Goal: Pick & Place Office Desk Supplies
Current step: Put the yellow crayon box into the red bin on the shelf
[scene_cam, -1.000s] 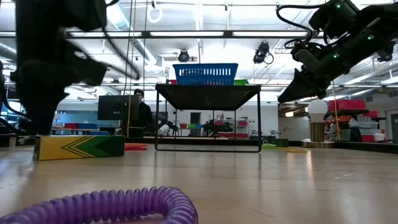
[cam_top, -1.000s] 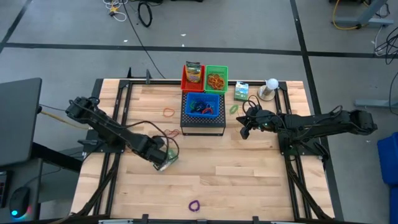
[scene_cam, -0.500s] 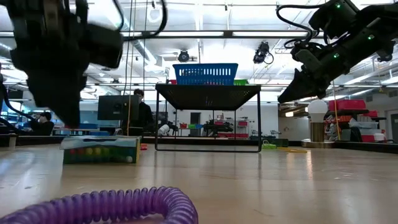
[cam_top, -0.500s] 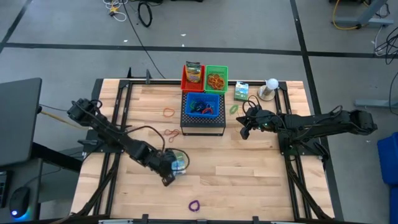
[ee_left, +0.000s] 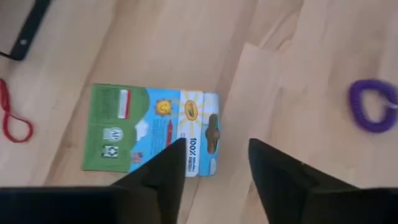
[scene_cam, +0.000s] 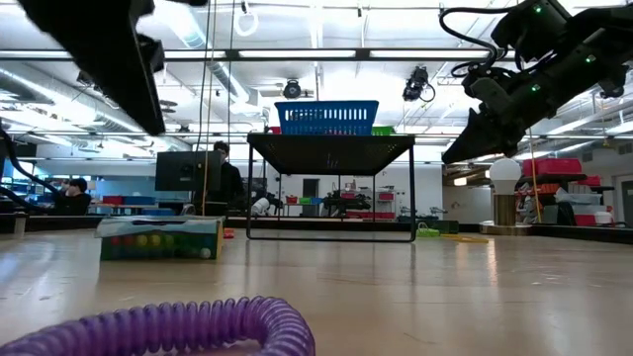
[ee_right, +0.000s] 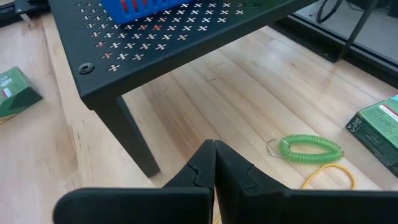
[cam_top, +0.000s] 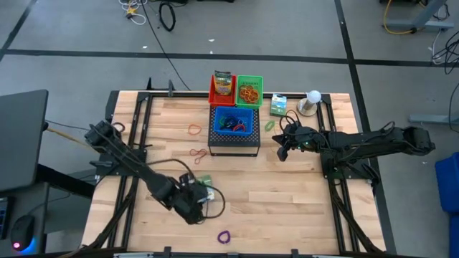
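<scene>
Dark fingers of the left end effector (ee_left: 214,171) are standing apart with nothing between them, hovering over the green-white box (ee_left: 152,129). In the left wrist view the box is lying flat on the worktop (cam_top: 287,193), just beyond the fingertips and offset toward the ten o'clock side of the gap, apart from both fingers. Its long axis is running along the line from one finger to the other, roughly nine to three o'clock. Judged from this, any fresh grasp would be needing a shift toward the box and the fingers spanning its short side.

In the high view the left end effector (cam_top: 193,204) is sitting at about seven o'clock from the black perforated stand (cam_top: 234,143), with the box (cam_top: 204,180) just beside it at one o'clock. The left arm is plainly the nearer one. The right end effector (cam_top: 282,152) is hanging at three o'clock of the stand, fingers pressed together and holding nothing, well apart from the box.

The box is showing a green panel at one end and a pale printed panel with a sun and a crayon at the other. A purple coiled loop (ee_left: 373,104) is lying apart at three o'clock of the fingers, and a red rubber band (ee_left: 12,118) at nine o'clock.
</scene>
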### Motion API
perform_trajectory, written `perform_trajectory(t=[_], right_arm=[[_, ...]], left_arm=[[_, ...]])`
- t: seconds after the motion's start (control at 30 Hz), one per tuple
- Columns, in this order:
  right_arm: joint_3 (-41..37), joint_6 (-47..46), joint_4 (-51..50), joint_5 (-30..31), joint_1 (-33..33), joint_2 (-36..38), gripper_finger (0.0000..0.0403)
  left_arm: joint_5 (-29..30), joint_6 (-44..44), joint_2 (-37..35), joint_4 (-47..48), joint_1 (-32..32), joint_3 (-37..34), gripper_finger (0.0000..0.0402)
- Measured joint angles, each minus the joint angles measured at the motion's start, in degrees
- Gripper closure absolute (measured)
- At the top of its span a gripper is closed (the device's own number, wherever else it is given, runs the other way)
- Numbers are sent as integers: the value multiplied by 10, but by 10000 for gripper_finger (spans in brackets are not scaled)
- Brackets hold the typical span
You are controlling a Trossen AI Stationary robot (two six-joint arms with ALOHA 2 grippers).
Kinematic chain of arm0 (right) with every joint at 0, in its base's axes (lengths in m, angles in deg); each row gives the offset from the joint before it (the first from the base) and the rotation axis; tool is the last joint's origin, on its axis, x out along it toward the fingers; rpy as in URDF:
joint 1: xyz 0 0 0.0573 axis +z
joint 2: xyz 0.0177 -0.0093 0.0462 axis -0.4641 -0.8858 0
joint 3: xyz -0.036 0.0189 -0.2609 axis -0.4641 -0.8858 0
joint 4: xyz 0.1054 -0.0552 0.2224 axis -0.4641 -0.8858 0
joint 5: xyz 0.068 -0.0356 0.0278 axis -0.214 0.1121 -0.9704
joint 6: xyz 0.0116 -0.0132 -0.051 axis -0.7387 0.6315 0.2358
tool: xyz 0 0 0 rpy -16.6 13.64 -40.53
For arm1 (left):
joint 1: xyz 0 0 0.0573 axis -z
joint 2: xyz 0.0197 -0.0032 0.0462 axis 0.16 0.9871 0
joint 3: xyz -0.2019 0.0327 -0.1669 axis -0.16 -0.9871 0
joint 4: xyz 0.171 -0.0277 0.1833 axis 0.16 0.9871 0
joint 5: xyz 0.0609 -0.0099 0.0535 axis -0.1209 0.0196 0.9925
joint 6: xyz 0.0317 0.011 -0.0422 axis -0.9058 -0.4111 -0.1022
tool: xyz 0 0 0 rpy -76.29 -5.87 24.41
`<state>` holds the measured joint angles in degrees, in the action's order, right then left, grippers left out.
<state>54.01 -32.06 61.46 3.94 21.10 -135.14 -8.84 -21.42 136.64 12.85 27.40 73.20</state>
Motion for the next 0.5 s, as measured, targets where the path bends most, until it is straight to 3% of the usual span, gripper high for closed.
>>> perform_trajectory(t=[0.23,0.5], right_arm=[[0,0,0,-10,0,0,398],[0,14,0,-19,0,0,398]], left_arm=[[7,2,125,53,2,77,170],[11,62,211,149,1,149,177]])
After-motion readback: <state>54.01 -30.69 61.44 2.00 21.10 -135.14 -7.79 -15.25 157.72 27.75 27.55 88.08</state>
